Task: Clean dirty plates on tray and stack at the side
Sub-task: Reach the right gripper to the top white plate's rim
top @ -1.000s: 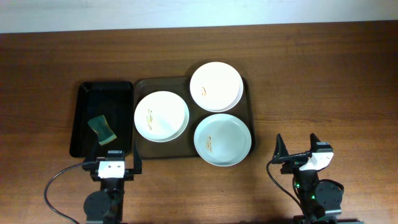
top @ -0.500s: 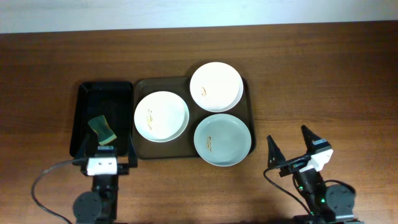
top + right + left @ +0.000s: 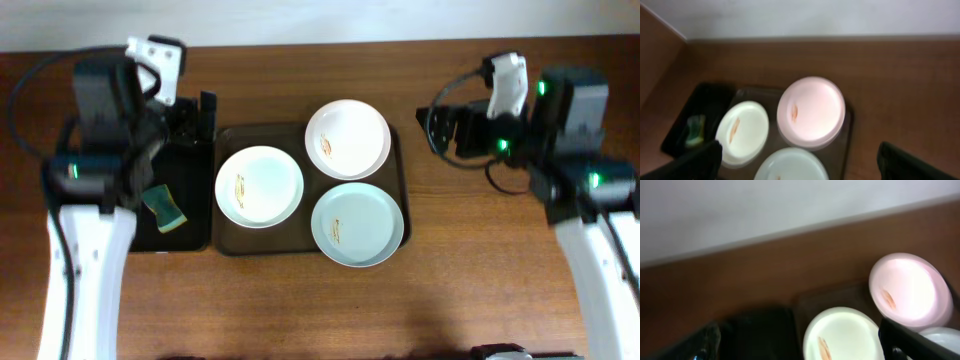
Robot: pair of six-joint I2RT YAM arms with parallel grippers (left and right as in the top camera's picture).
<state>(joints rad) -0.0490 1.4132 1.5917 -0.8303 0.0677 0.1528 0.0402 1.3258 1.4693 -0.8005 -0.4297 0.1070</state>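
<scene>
Two white plates and a pale blue one lie on the dark brown tray (image 3: 228, 243): one at the left (image 3: 260, 187), one at the back (image 3: 348, 138), one at the front right (image 3: 357, 224). Each has a small yellowish-brown smear. My left gripper (image 3: 195, 118) is raised above the back left of the tray, open and empty. My right gripper (image 3: 448, 128) is raised to the right of the back plate, open and empty. In the left wrist view the left plate (image 3: 842, 336) and the back plate (image 3: 907, 290) show between the spread fingers (image 3: 805, 347). The right wrist view shows all three plates (image 3: 811, 111) beyond its fingers (image 3: 802, 165).
A smaller black tray (image 3: 140, 235) lies left of the brown tray and holds a green and yellow sponge (image 3: 165, 208). It shows blurred in the right wrist view (image 3: 695, 127). The wooden table (image 3: 480, 270) ends at a white wall at the back.
Both arms have lifted from the table's front edge and swung up and back. The grippers now hang high over the far half of the table. The plates have not moved.
</scene>
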